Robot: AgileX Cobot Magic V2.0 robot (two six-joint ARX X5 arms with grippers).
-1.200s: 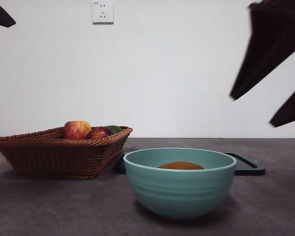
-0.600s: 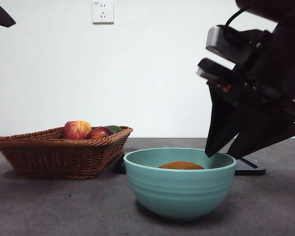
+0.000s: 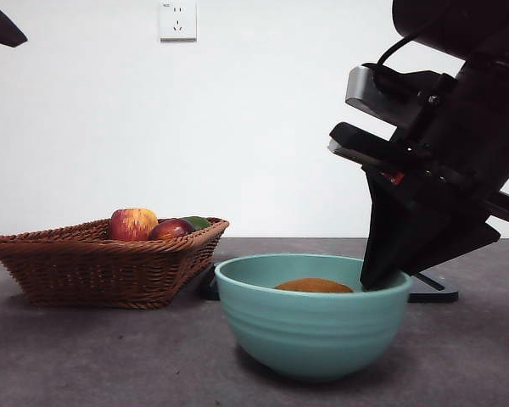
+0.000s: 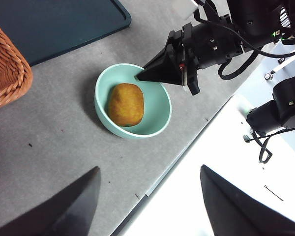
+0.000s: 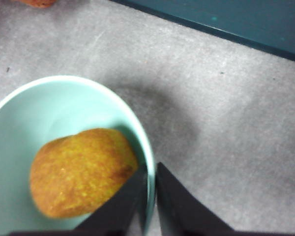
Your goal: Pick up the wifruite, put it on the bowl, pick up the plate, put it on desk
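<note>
**Right gripper pinches the bowl's rim**

While the small oval orange-brown fruit [image 4: 125, 103] lies at the bottom of the deep round teal-green ceramic bowl [image 3: 312, 326], the right gripper [image 5: 151, 183] stands at the bowl's rim, one black jaw inside the wall and one outside, drawn narrow so that only the thin rim sits between them. That is the right side of the bowl; the dark flat tray [image 4: 54, 24] lies on the grey-brown surface [image 3: 85, 356] behind the bowl, just beside the brown woven basket [image 3: 93, 263] holding a red-and-yellow apple [image 3: 132, 224] and a dark red fruit [image 3: 170, 229]. The left gripper [image 4: 147, 206] hangs high above the surface's near edge, jaws wide and empty.

The fruit looks placed, so the step in hand seems to be moving the bowl. A one-sided rim pinch on a heavy ceramic bowl will likely tilt it; the jaws should close firmly and squarely, the lift should be slow and low, and the inner jaw should stay clear of the fruit, which sits just beside it.
</note>
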